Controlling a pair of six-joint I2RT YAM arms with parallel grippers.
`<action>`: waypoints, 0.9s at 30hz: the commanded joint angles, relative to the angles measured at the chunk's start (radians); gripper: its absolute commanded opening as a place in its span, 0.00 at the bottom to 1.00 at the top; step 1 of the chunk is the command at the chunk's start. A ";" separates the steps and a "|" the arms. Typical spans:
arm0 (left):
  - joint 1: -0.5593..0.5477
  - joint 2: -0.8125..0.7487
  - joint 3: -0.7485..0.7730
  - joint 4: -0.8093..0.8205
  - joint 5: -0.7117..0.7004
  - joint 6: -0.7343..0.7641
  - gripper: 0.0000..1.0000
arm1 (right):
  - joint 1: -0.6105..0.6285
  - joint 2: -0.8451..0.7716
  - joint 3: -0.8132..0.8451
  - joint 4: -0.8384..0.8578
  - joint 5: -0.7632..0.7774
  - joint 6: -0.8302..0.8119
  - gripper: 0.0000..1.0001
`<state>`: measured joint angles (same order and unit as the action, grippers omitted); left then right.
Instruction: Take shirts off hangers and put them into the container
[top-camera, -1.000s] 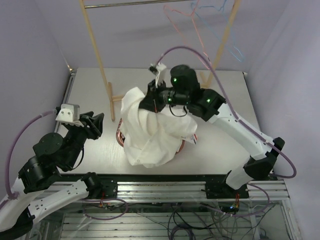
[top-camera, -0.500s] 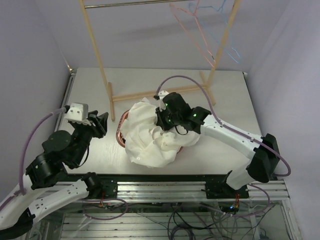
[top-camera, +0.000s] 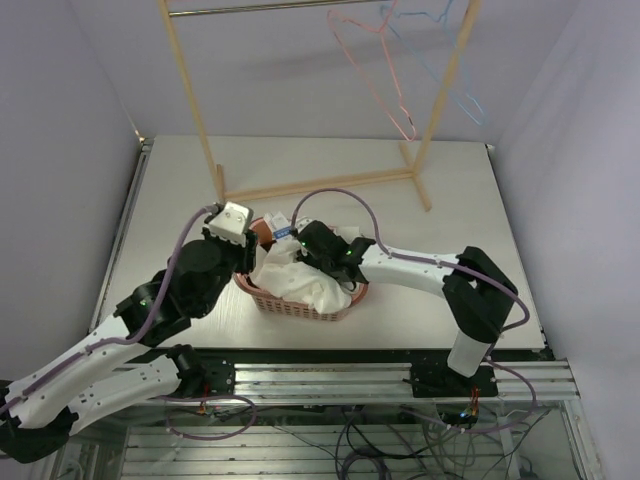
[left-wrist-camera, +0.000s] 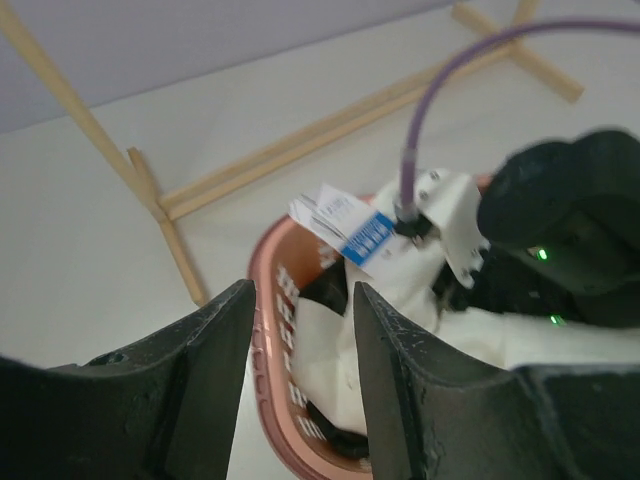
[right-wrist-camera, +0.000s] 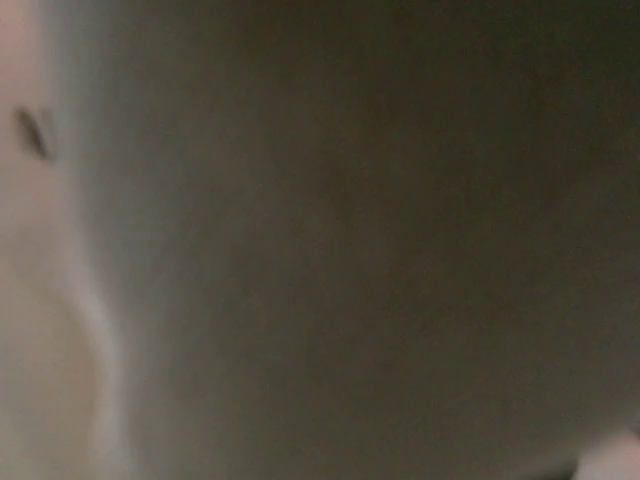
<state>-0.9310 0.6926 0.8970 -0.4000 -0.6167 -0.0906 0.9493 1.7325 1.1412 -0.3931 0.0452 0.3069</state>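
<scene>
Top external first. Find the cream-white shirt (top-camera: 300, 282) heaped in the container (top-camera: 285, 303) near the middle of the table (top-camera: 180, 180), lapping over its 4 o'clock rim. Note the right gripper (top-camera: 308, 256) sunk in that cloth, closed tight; cannot tell whether pinching fabric. Note the left gripper (left-wrist-camera: 302, 300) at the 9 o'clock rim, spread apart, empty. Press straight down toward centre, tuck in the overhang, steady the rim, then let go.
</scene>
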 joint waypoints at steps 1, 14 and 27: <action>0.006 -0.022 -0.063 0.098 0.095 0.016 0.55 | 0.004 0.155 -0.014 -0.011 0.020 0.005 0.00; 0.006 -0.042 -0.075 0.067 0.090 -0.011 0.57 | 0.002 0.065 0.138 -0.112 0.117 0.042 0.64; 0.008 -0.071 -0.082 0.059 0.082 -0.027 0.56 | -0.003 -0.055 0.455 -0.293 0.238 0.003 0.69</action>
<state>-0.9264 0.6476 0.8227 -0.3557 -0.5320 -0.1036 0.9504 1.7226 1.5276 -0.6155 0.2180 0.3275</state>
